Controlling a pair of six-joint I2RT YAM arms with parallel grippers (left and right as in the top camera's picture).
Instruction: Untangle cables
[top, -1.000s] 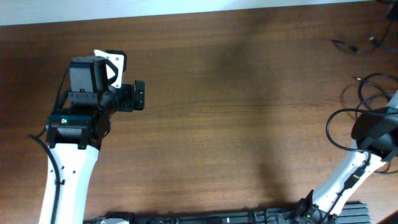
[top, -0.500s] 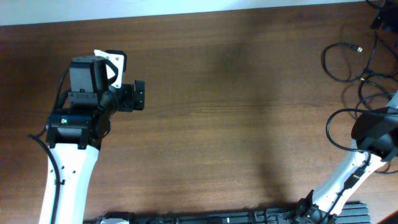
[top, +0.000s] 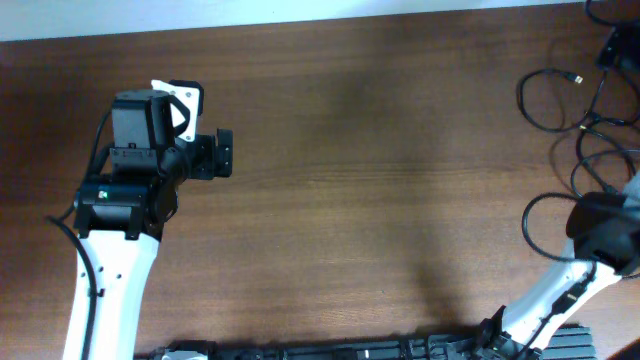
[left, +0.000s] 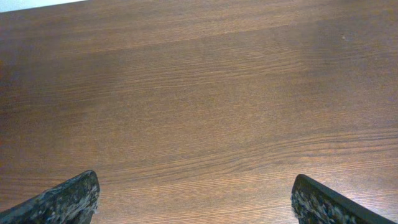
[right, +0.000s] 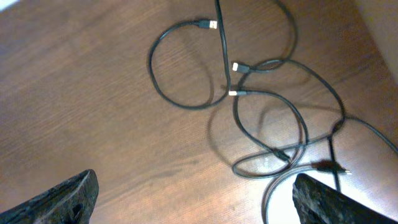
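Brown wood-grain worktop (top: 380, 180), one arm at each side. Black cables (right: 150, 62) at far right corner of worktop: thin cords in loose loops, crossing one another, small plug ends showing. Right fingers (right: 68, 196) released, spread wide above cables, apart from them, grasping nothing. Left fingers (left: 68, 199) released likewise, spread wide over wood at left side, well apart from cables.
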